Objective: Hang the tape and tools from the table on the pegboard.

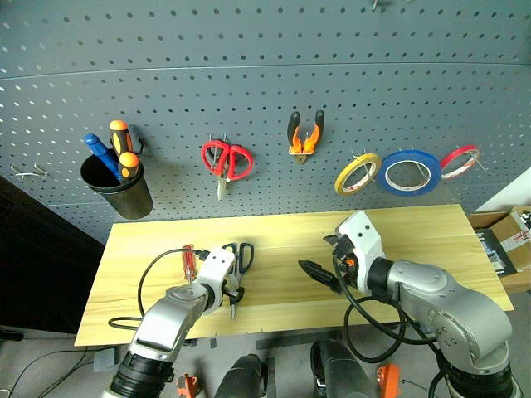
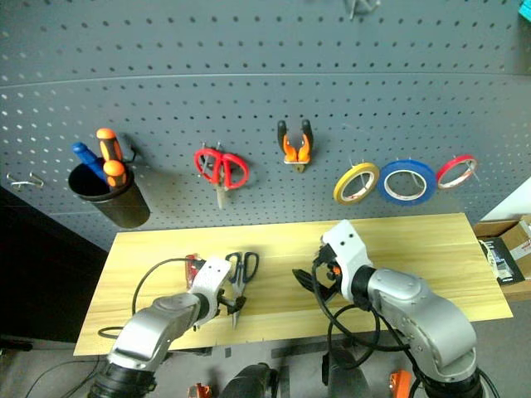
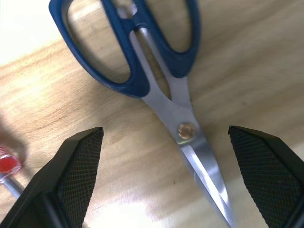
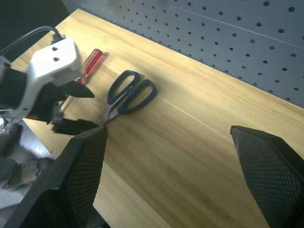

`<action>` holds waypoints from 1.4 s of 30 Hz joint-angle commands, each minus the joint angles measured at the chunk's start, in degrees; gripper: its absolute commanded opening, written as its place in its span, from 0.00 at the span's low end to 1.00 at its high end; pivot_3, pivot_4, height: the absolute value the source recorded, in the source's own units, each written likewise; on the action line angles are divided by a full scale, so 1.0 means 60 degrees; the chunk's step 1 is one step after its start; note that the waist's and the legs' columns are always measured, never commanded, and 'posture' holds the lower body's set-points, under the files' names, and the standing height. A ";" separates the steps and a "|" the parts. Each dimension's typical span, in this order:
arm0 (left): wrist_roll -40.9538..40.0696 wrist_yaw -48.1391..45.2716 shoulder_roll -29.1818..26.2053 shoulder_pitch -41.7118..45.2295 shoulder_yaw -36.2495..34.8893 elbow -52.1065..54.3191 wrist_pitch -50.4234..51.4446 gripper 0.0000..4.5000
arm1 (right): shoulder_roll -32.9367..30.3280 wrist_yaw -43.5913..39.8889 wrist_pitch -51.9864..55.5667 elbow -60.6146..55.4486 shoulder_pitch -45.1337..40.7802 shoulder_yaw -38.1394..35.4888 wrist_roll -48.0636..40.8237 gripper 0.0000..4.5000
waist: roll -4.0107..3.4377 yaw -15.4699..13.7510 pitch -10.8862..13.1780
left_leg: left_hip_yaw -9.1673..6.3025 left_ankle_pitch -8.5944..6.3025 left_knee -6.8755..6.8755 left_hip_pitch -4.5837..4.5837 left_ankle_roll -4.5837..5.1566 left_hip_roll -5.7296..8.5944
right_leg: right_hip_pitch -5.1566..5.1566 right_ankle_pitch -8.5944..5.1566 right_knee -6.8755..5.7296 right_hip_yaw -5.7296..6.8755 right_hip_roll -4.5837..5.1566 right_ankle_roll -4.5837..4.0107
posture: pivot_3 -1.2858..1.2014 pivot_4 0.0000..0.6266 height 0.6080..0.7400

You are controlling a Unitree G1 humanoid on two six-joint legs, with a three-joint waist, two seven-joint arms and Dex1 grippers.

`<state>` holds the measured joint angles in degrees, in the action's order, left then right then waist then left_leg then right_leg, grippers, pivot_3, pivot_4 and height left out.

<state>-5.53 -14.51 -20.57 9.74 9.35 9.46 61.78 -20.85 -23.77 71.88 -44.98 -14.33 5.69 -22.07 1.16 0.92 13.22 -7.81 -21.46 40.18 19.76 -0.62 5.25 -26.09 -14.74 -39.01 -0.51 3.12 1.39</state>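
Dark blue-handled scissors (image 1: 242, 253) lie on the light wooden table (image 1: 415, 232), handles toward the pegboard (image 1: 249, 66). My left gripper (image 3: 165, 133) is open and tilted down over them, its fingers either side of the pivot and blades (image 3: 186, 130). A red-handled screwdriver (image 1: 188, 261) lies just left of that hand. My right gripper (image 1: 328, 267) hovers open and empty above the middle of the table. The yellow tape (image 1: 358, 174) and the small orange-and-black pliers (image 1: 304, 134) hang on the pegboard.
Red-handled scissors (image 1: 226, 160), a blue tape roll (image 1: 410, 172) and a red tape roll (image 1: 459, 162) hang on the board. A black cup (image 1: 118, 184) with screwdrivers hangs at its left. A black cable (image 1: 149, 278) loops over the table's left. A cardboard box (image 1: 506, 240) stands at the right.
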 commanded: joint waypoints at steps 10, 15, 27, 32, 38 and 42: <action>0.0322 0.0585 0.0784 0.0229 -0.0149 -0.0922 -0.0028 0.87 | -0.0364 0.0153 0.0078 -0.0578 -0.0134 -0.0273 -0.0578 1.00 | -0.0009 -0.0009 -0.0144 | 0.0003 0.0000 0.0003 -0.0009 0.0000 0.0000 | 0.0009 0.0001 -0.0003 -0.0002 0.0001 0.0002 | 0.50 0.36 1.00; 0.0312 0.0374 0.0478 -0.0033 -0.0179 -0.0654 -0.0378 0.54 | -0.0473 0.0161 0.0157 -0.0567 -0.0191 -0.0606 -0.0858 1.00 | -0.0007 0.0002 -0.0154 | 0.0002 0.0000 0.0003 -0.0030 0.0000 -0.0001 | 0.0032 0.0001 -0.0001 -0.0004 0.0001 0.0003 | 0.50 0.35 1.00; 0.0149 -0.0874 -0.0557 -0.0534 -0.0716 -0.1145 -0.2790 0.16 | -0.0603 0.0227 0.0079 -0.0642 0.0058 -0.1011 -0.1378 1.00 | -0.0010 0.0011 -0.0155 | 0.0000 0.0000 -0.0001 -0.0035 0.0000 -0.0003 | 0.0036 0.0001 0.0004 -0.0001 0.0001 0.0002 | 0.50 0.33 1.00; 0.0518 -0.2047 -0.1800 -0.1535 -0.0564 -0.0417 -0.6191 0.16 | -0.1380 -0.0025 -0.2129 -0.1120 0.0668 -0.0529 -0.0564 1.00 | -0.0008 0.0032 -0.0156 | 0.0002 0.0000 -0.0018 -0.0035 0.0000 -0.0005 | 0.0029 0.0001 0.0014 -0.0002 0.0000 0.0002 | 0.51 0.32 1.00; 0.0120 -0.2516 -0.2037 -0.2725 -0.1711 -0.0126 -0.9651 0.16 | -0.1669 -0.0605 -0.4360 -0.1670 0.1789 -0.0516 -0.0461 1.00 | 0.0007 -0.0047 -0.0166 | 0.0002 0.0000 -0.0024 -0.0035 0.0000 -0.0006 | 0.0034 0.0000 0.0028 0.0004 0.0001 0.0003 | 0.51 0.32 1.00; 0.0464 -0.2650 -0.2247 -0.2997 -0.1976 -0.0119 -1.1999 0.16 | -0.1380 -0.0497 -0.4739 -0.1780 0.1833 -0.0614 -0.0758 1.00 | 0.0008 -0.0104 -0.0167 | 0.0002 0.0000 -0.0021 -0.0042 -0.0001 -0.0012 | 0.0045 0.0001 0.0027 0.0008 0.0000 0.0002 | 0.51 0.32 1.00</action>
<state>-3.68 -30.22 -33.70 -8.26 -0.97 6.37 -3.07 -29.62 -26.73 45.73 -52.24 -3.17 3.25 -25.89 1.21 0.30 12.22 -7.80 -21.46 40.05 19.40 -0.63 5.17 -25.70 -14.73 -38.84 -0.46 3.12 1.40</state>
